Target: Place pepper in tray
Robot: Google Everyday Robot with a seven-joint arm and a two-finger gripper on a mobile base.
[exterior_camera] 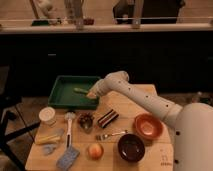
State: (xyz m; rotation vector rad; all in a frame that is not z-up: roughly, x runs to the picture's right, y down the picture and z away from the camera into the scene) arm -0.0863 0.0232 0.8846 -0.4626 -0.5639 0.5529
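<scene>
The dark green tray (62, 95) sits at the back left of the wooden table. The small light-green pepper (80, 91) lies inside it, near its right side. My gripper (92, 94) is at the end of the white arm, over the tray's right part, right beside the pepper. I cannot see whether it touches the pepper.
On the table (125, 107) stand an orange bowl (147, 126), a dark brown bowl (131, 146), a round orange-yellow fruit (95, 150), a fork (111, 135), a dark striped packet (107, 118), a white cup (47, 115), a white brush (68, 129), a pale yellow item (49, 138) and a blue sponge (68, 158).
</scene>
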